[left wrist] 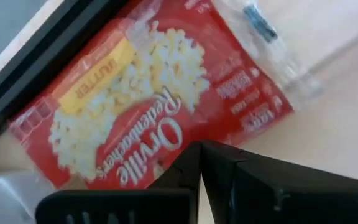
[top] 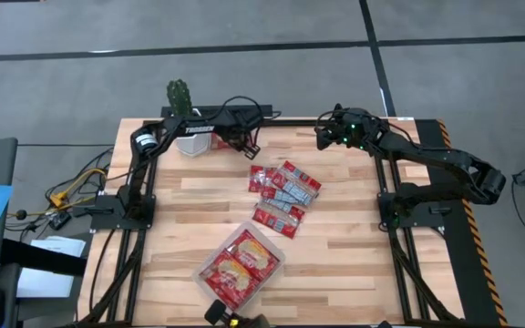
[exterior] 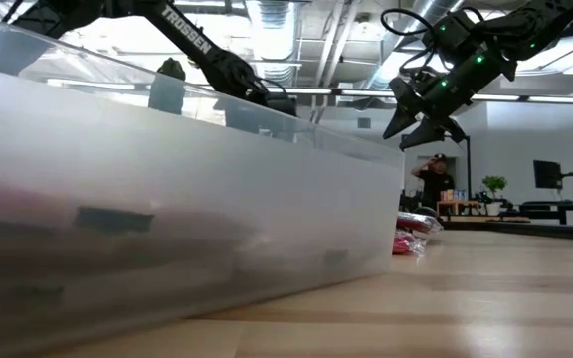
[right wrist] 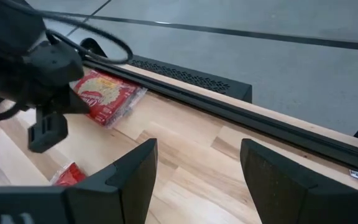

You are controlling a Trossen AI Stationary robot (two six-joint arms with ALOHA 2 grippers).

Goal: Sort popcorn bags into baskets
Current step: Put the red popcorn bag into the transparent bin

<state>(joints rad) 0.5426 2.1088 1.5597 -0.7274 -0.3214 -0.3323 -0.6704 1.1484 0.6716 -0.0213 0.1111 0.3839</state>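
Note:
The clear tray (top: 204,266) sits near the table's near edge and holds several red popcorn packets (top: 241,262); its wall (exterior: 167,199) fills the low view. More packets (top: 283,193) lie in a loose pile at mid-table and show as red packets (exterior: 413,233) in the low view. One packet (right wrist: 107,93) lies by the far edge. My left gripper (left wrist: 201,155), shut, stands at that packet (left wrist: 142,106). My right gripper (right wrist: 197,180) is open in the air over the far right part of the table (top: 322,137). My left gripper's shut fingertips (left wrist: 188,163) stand in front of one long edge of the far packet (left wrist: 166,146), coming down at a slant toward the far edge. The fingers hide the meeting point, so I cannot tell whether they touch it.
A white pot (top: 192,141) with a cactus (top: 179,94) stands at the far edge, just left of my left gripper. A black rail (right wrist: 191,78) runs along that edge. Bare wood lies right of the pile and tray. A person (exterior: 436,181) stands far off in the room.

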